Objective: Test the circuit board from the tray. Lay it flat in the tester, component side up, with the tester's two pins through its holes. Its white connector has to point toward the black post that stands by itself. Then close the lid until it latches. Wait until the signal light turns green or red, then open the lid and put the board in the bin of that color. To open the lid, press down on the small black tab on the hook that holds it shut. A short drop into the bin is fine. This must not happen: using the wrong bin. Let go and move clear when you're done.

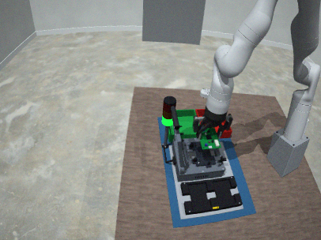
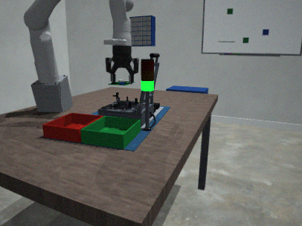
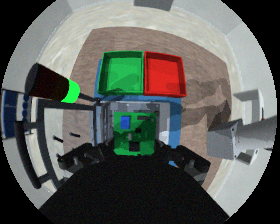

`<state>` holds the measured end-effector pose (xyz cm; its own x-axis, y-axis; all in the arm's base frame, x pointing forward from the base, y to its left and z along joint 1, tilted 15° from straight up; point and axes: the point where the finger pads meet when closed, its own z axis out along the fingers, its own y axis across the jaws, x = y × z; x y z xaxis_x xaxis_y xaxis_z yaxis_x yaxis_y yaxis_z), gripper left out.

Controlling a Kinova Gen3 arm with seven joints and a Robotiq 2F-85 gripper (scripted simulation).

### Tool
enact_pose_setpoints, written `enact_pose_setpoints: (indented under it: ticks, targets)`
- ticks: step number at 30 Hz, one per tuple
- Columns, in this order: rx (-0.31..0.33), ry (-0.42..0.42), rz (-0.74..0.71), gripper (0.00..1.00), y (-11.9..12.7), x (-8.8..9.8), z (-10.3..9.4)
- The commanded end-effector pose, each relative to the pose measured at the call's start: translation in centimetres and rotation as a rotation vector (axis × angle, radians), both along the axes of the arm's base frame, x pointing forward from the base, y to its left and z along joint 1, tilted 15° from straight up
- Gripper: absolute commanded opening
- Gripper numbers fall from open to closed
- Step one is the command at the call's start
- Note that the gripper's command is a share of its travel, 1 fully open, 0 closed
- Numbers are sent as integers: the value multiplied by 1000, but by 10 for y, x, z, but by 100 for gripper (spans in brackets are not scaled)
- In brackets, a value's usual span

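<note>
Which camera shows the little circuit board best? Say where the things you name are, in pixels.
The wrist view: the circuit board [image 1: 209,144] [image 2: 121,83] [image 3: 141,140] faces it, large, blue part visible. The top view shows it small, partly covered; the exterior view, only edge-on.

Seven-joint arm [image 1: 254,28] [image 2: 122,11], raised and bent, with its wrist [image 1: 218,95] [image 2: 122,36] directed downward. The end effector [image 1: 212,132] [image 2: 122,81] [image 3: 134,143] is suspended above the counter, fingers apart, closed upon a thin object.

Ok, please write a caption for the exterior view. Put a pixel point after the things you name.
Claw [image 2: 122,81] holding a circuit board [image 2: 121,83] above the open tester [image 2: 123,109], signal light [image 2: 147,85] green.
</note>
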<state>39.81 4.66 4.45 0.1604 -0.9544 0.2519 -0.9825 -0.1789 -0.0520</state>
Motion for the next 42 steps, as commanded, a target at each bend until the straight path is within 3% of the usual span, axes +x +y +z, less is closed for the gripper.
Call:
enact_pose_setpoints:
  ticks: [1,34,42]
  targets:
    - [8,-10,12,77,8,2,7]
    - [8,-10,12,77,7,2,13]
    - [8,-10,12,77,-10,9,12]
